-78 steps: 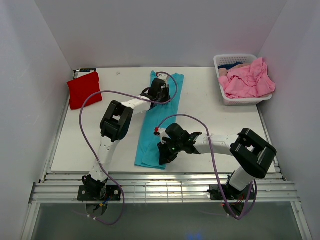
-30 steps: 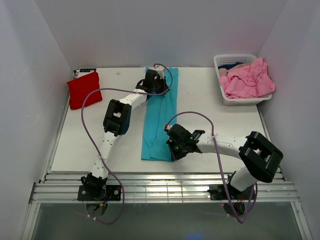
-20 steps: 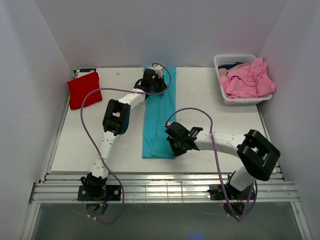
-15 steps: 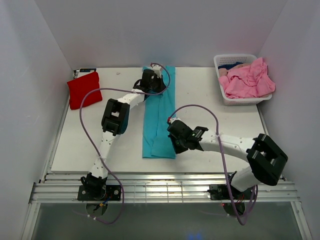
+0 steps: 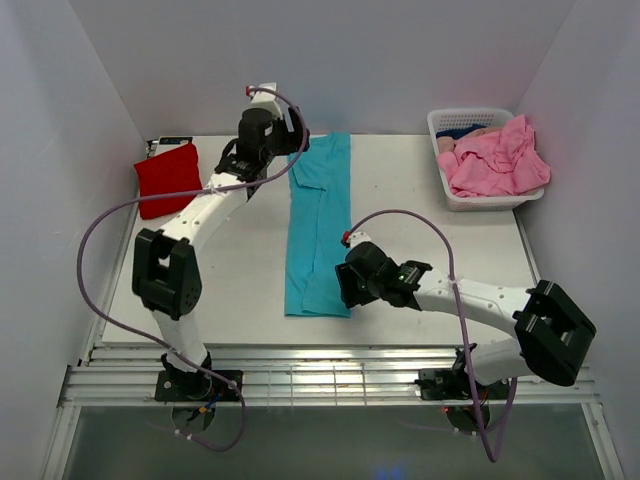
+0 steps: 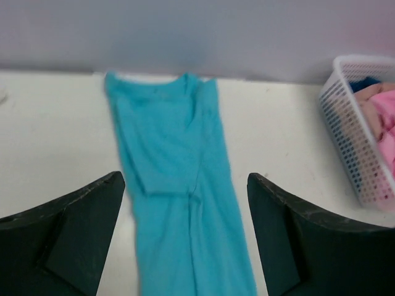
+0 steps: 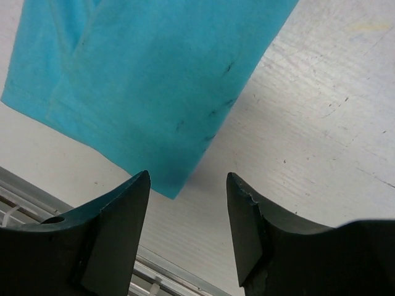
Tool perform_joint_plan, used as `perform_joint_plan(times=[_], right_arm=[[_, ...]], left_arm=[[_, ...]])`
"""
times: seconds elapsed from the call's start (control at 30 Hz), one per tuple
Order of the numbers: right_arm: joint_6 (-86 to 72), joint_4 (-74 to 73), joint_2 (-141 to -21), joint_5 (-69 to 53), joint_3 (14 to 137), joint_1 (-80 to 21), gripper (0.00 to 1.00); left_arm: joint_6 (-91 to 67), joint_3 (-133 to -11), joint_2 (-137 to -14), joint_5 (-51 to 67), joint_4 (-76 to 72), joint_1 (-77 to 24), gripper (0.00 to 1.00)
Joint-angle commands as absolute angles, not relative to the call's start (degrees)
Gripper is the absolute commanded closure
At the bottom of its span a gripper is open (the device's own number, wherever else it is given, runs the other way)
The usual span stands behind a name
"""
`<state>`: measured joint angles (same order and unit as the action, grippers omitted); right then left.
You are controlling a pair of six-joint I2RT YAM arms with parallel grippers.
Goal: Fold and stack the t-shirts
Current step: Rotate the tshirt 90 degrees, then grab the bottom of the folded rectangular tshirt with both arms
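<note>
Left claw [image 6: 185, 185]: wide open, empty, raised by far end of shirt [image 6: 176, 185].
Right claw [image 7: 188, 182]: part open, empty, low at shirt's near right corner.
Shirt: teal strip, mid-table, far to near.
Risk: one-layer pinch at that corner could splay the fold.

Teal t-shirt [image 5: 318, 225] is matt cloth, table [image 5: 400, 170] scuffed.
</note>
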<state>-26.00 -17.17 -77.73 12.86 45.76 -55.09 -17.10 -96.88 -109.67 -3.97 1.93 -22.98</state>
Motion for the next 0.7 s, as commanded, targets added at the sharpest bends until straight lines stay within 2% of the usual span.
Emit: perform_joint_plan(times=[0.0,0.17,0.37,0.67], right_arm=[[-26.28,-9.68,-78.22,7.74,42.2,-53.79,0.41],[-26.1,-4.4,-79.36,4.05,39.82,-52.65,0.42],[-27.07,-0.63,-79.37,2.82,37.27,-52.38,0.43],[-30.15,3.6,-79.89,2.28,34.19,-52.21,0.45]], left_arm=[[-22.84,-79.76,-103.64,-12.74,14.85,-23.9,0.09],[-29.78,-59.72,-92.84,-12.48,17.13,-26.71,0.09],[-35.05,-51.07,-84.64,-13.19,20.55,-30.14,0.1],[-42.53,-37.45,-71.91,-4.15,19.25,-31.55,0.1]])
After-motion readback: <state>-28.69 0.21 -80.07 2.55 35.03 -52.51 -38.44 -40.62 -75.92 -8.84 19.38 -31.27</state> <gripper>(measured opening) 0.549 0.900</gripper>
